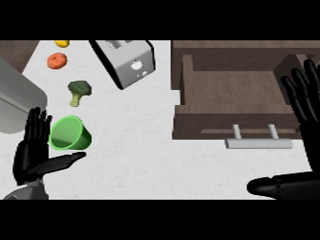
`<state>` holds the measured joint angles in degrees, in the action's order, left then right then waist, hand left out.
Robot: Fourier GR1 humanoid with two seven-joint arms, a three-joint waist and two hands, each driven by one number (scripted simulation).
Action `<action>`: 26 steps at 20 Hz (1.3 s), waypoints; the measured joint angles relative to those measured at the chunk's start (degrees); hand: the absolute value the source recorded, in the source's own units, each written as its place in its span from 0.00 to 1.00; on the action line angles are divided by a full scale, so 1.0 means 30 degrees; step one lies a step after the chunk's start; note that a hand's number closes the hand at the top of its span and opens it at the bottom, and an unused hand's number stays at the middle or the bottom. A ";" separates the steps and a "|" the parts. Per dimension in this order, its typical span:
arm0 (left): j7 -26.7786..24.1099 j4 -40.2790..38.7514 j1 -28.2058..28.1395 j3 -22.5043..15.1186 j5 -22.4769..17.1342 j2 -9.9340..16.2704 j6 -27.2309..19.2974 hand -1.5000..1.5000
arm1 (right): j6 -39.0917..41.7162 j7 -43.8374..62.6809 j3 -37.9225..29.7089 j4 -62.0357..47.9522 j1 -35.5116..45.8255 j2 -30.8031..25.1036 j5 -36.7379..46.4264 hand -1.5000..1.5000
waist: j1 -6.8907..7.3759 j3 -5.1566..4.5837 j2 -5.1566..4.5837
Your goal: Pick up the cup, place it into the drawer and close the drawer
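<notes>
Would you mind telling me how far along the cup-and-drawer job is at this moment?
Done: only that the drawer stands open, with nothing showing inside. In hand: the left hand is open right beside the green cup, which stands upright on the counter, not yet grasped. The right hand is open near the drawer's right side. Left: grasping, lifting, placing the cup, then closing the drawer.

On the white counter (155,154) a green cup (70,133) stands upright, just beside the straight fingers of the left hand (36,152). The right hand (308,122) is open, next to the open wooden drawer (235,101). Behind the cup are broccoli (78,91), a toaster (126,61) and an orange fruit (57,60).
</notes>
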<state>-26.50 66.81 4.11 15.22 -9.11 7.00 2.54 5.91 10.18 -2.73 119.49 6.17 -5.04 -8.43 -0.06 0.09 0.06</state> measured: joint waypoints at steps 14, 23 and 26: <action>-0.4409 -0.7078 0.2176 0.0865 -0.0111 0.0835 0.0392 0.00 | 0.0338 -0.0062 0.0069 -0.0054 -0.0175 0.0055 -0.0123 0.00 | -0.0041 -0.0033 -0.0029; -0.6764 -1.1436 0.3996 0.1027 -0.0204 0.1607 0.1111 0.00 | -0.0126 0.0217 0.0611 0.0164 0.0116 0.0451 0.0483 0.00 | -0.0067 -0.0039 -0.0041; -0.6920 -1.2089 0.4582 0.0980 -0.0342 0.1795 0.1452 0.00 | 0.0103 0.0153 0.0481 0.0375 -0.0169 0.0312 0.0349 0.00 | -0.0074 -0.0038 -0.0042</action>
<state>-47.26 30.54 17.86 18.16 -10.13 12.39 6.90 6.22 10.64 -1.29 120.61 5.67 -4.10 -7.39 -0.28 -0.03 -0.06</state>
